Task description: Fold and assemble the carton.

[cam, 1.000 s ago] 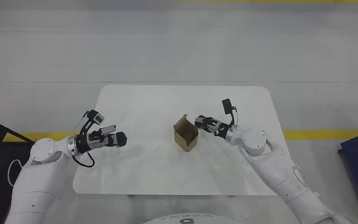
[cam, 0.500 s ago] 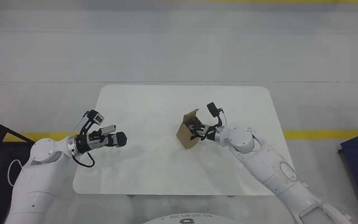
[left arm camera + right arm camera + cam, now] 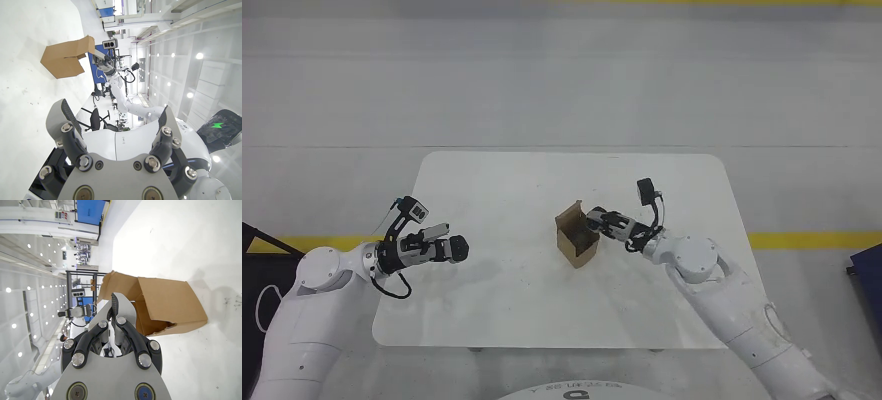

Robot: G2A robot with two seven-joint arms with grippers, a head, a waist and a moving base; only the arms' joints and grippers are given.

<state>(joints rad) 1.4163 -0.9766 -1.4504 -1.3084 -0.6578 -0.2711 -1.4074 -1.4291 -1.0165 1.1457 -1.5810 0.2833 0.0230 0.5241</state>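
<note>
A small brown carton [image 3: 575,240] stands near the middle of the white table [image 3: 502,300], its open side facing the right arm and one flap raised. My right gripper [image 3: 598,218] is shut, its tips at the carton's open side next to the raised flap. In the right wrist view the shut fingers [image 3: 114,300] lie in front of the carton [image 3: 170,300], with nothing seen between the pads. My left gripper [image 3: 449,247] is open and holds nothing, well off to the carton's left. The left wrist view has its own gripper [image 3: 115,109], the carton [image 3: 62,60] and the right gripper [image 3: 99,55].
Bare table top surrounds the carton on all sides. The table's edges are well away from it. Grey floor with a yellow line lies beyond the table.
The right gripper pushed in against the carton, tipping and turning it slightly, then drew back to the carton's open side. The left arm has not moved.
</note>
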